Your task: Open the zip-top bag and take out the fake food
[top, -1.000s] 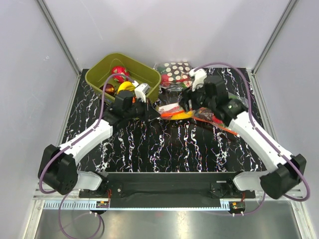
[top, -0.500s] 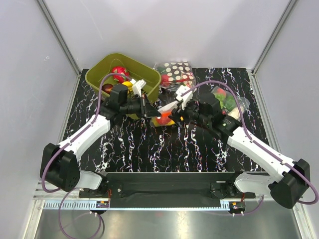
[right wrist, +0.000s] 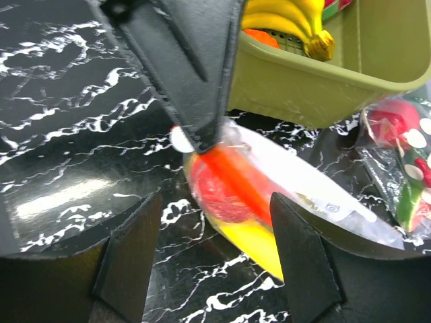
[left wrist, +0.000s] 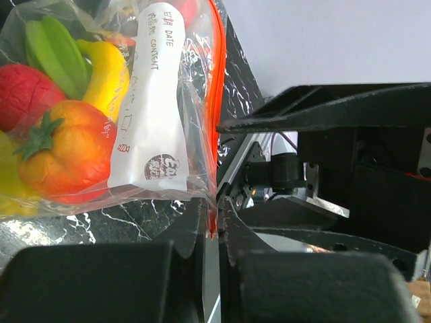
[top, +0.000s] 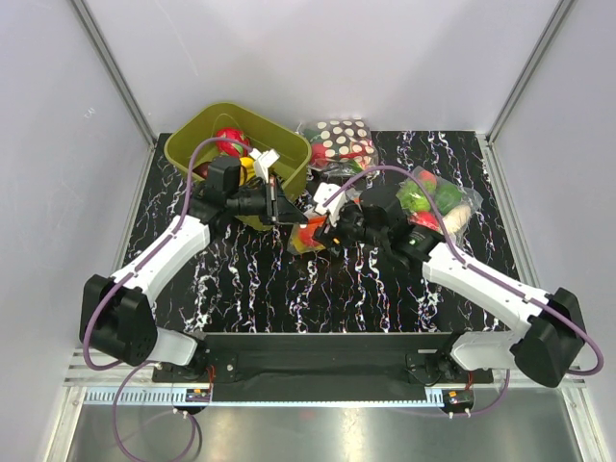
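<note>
- The zip-top bag (top: 306,234) is near the middle of the table (top: 385,279), just in front of the olive bin (top: 192,125). Whether it rests on the table or hangs clear cannot be told.
- Its orange-red zip strip (left wrist: 215,101) runs up one edge; a white label panel lies beside it.
- The fake food (left wrist: 60,151) is inside the bag: an orange piece, a yellow banana, a green piece and a red piece.
- The left gripper (left wrist: 212,225) is clamped on the end of the zip strip.
- The right gripper (right wrist: 209,256) faces the bag with its fingers (right wrist: 131,256) spread wide and holds nothing.
- The bin holds more toy fruit.
- A spotted bag (top: 337,140) lies behind, and a bag of vegetables (top: 433,202) lies to the right.
</note>
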Motion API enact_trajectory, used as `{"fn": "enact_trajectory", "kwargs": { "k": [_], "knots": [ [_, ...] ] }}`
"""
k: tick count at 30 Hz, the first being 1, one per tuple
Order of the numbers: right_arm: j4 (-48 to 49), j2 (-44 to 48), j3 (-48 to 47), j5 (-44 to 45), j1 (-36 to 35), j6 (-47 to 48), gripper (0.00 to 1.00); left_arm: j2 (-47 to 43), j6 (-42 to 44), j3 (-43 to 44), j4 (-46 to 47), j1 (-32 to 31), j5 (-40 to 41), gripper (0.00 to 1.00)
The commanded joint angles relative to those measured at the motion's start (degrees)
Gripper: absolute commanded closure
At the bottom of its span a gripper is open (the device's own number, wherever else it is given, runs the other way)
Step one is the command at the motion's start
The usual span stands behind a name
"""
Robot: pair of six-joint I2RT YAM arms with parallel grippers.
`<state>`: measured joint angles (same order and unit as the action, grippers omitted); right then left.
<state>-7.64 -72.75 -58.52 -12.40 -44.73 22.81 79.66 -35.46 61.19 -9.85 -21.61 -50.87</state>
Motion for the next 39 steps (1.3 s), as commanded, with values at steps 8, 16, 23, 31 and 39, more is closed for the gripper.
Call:
{"fn": "enact_trajectory", "kwargs": {
  "k": [8,16,23,31,39],
  "knots": [
    [6.7,-6.3,-1.3,4.5,-0.4,7.4,0.32,0.2,5.7,3.5,-3.8,0.2,-8.4,1.0],
    [7.0,-5.5,-2.6,6.7,-0.4,8.5,0.79,-0.1,11.7,4.8,-9.4,0.2,-7.9,1.0],
    [1.8,-4.9,-5.7,3.5,-0.4,6.8,1.0,-1.0,17.1,5.8,-12.1,0.2,-5.1,0.51],
    [-6.5,-5.0,-12.2,1.5,0.0,2.5,1.0,-15.8,21.7,-2.5,-0.6,0.1,6.7,0.09],
    [-10.1,-3.8,-15.7,-3.7,0.6,-1.3,1.0,-19.1,25.3,-4.7,0.7,-2.2,17.2,0.07]
  ]
}}
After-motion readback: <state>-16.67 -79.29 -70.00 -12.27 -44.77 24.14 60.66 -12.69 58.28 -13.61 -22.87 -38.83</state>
